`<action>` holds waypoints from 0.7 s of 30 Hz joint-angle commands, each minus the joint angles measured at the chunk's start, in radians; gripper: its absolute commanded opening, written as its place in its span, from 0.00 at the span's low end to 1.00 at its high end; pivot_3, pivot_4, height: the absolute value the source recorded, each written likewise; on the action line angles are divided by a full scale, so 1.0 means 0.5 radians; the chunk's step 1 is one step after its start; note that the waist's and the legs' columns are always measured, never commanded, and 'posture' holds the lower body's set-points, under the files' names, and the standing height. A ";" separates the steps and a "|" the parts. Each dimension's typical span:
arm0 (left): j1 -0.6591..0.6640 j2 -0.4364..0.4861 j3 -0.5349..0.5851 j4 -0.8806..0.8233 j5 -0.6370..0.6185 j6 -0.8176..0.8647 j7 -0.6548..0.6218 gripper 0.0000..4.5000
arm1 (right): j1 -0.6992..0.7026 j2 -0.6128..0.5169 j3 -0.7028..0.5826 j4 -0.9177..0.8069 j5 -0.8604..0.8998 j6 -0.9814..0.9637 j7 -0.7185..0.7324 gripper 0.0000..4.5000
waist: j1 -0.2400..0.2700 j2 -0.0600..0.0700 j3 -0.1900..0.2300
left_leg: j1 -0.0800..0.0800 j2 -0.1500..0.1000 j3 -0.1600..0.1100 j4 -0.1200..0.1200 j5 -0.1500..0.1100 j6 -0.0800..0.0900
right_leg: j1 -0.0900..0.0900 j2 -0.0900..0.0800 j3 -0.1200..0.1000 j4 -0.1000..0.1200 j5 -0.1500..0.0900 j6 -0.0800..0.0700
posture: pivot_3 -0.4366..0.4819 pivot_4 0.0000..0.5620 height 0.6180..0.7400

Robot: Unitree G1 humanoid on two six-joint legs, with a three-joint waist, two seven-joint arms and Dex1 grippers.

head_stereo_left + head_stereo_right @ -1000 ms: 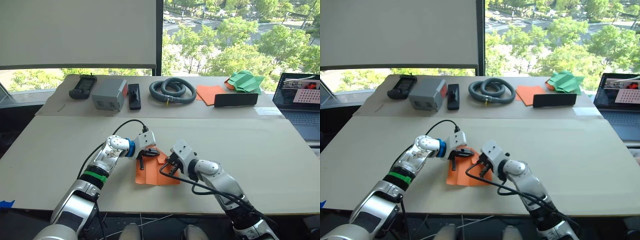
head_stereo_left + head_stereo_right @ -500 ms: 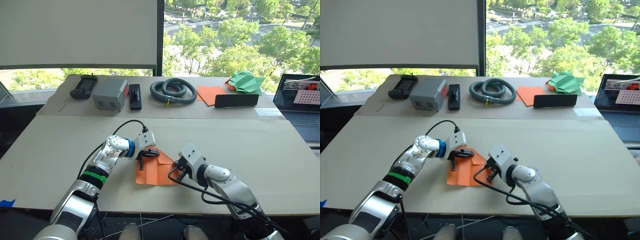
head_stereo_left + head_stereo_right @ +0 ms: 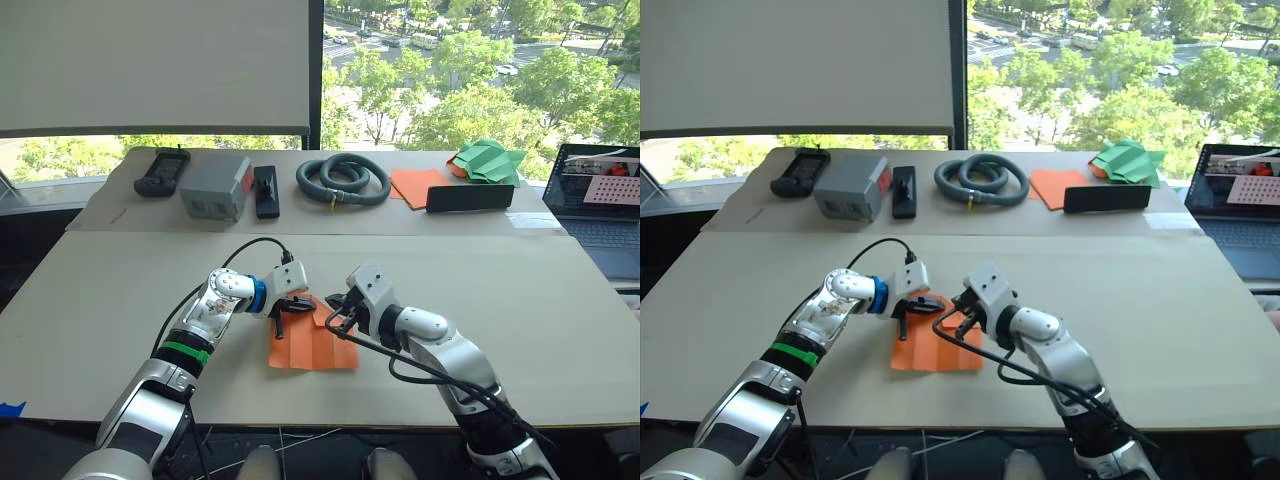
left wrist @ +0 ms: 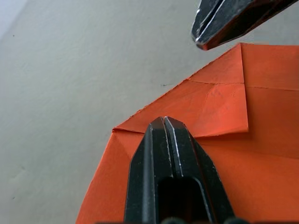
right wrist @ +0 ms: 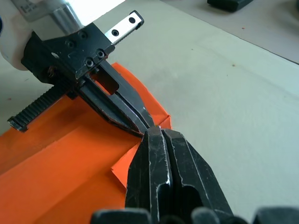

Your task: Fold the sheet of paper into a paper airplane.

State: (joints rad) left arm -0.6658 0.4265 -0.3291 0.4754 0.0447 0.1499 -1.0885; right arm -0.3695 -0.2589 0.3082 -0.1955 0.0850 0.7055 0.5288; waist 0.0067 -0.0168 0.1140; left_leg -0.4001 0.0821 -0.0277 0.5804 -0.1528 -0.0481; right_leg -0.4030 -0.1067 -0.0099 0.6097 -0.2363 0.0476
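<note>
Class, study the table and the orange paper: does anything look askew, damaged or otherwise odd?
Nothing stands out. The sheet of paper lies flat on the table with a corner folded over, and both end effectors, left and right, are shut at its far edge.

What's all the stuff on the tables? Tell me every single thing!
sheet of paper: 1, orange, creased, on the near table between the two pincers
handheld device: 1, black, far table, left end
box: 1, grey with a red patch, far table, right of the handheld device
black bar: 1, far table, right of the box
hose: 1, grey, coiled, middle of the far table
flat sheet: 1, orange, far table, right of the hose
long black block: 1, lying on the flat sheet's near edge
folded paper pile: 1, green, far table, right end
laptop: 1, open, far right
left pincer: shut, tip on the paper
right pincer: shut, at the paper's far corner
</note>
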 commanded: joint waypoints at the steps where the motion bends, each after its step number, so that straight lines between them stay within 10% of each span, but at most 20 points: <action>1: 0.046 0.048 0.011 0.004 0.041 0.044 0.043 0.00 | -0.070 -0.012 0.089 0.146 -0.048 0.018 0.029 0.00 | 0.001 0.000 0.000 | -0.001 0.000 0.000 0.000 0.001 0.002 | 0.000 0.000 0.000 0.000 0.000 0.000 | 0.48 0.27 0.70; 13: 0.347 0.139 0.600 -0.635 -0.451 0.714 0.262 0.00 | -0.091 -0.015 0.254 0.305 -0.120 0.071 0.061 0.00 | -0.042 -0.001 0.001 | 0.001 0.001 0.000 -0.010 0.006 0.010 | 0.000 0.001 0.002 0.003 -0.001 -0.003 | 0.48 0.27 0.70; 21: 0.575 0.064 1.052 -0.964 -0.950 1.373 0.541 0.54 | -0.096 0.016 0.283 0.304 -0.152 0.054 0.067 0.00 | -0.044 -0.004 0.002 | 0.009 0.001 -0.001 -0.011 0.000 0.000 | 0.001 0.001 0.001 0.002 -0.002 -0.003 | 0.48 0.27 0.70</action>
State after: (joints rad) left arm -0.3815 0.4674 0.1828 0.0318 -0.3833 0.7935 -0.8343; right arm -0.4312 -0.2545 0.4176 -0.0840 0.0199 0.7189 0.5577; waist -0.0153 -0.0186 0.1150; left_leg -0.3957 0.0827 -0.0280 0.5750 -0.1529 -0.0483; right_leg -0.4026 -0.1061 -0.0094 0.6108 -0.2371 0.0460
